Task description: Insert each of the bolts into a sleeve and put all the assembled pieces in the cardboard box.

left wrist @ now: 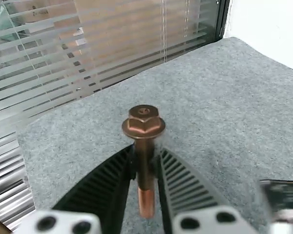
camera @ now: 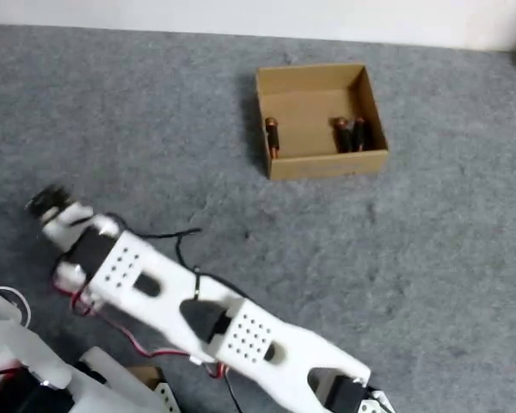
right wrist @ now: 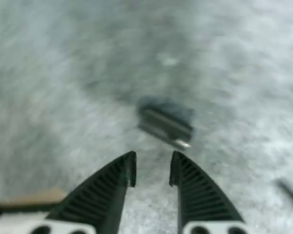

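Left fingers (left wrist: 146, 151): closed on the shaft of a copper-coloured bolt (left wrist: 145, 170), one black ribbed finger on each side.
Bolt: upright in that grip, with the hexagonal flanged head above the fingertips and the plain end down between the fingers. It is held clear of the grey felt-covered counter (left wrist: 224, 97).
Right fingers (right wrist: 152, 163): parted with a narrow gap and holding nothing. The tips point down at the counter.
Sleeve (right wrist: 165, 123): a short dark cylinder lying on its side on the counter, just beyond the right fingertips and apart from them. It is blurred, with a pale glint at one end.
Arm (camera: 198, 310): in the high view a white arm stretches from the near right edge across to the near left of the counter. Its tip is blurred beside something dark, and it is the right arm.
Cardboard box (camera: 322, 165): open-topped, standing on the far middle of the counter, well apart from the arm.
Assembled pieces: three lie inside the box, one (camera: 272, 138) against the left wall and two (camera: 350, 134) side by side by the right wall.
Blinds (left wrist: 63, 48): horizontal slats across a window beyond the counter's far edge, seen from the left wrist.
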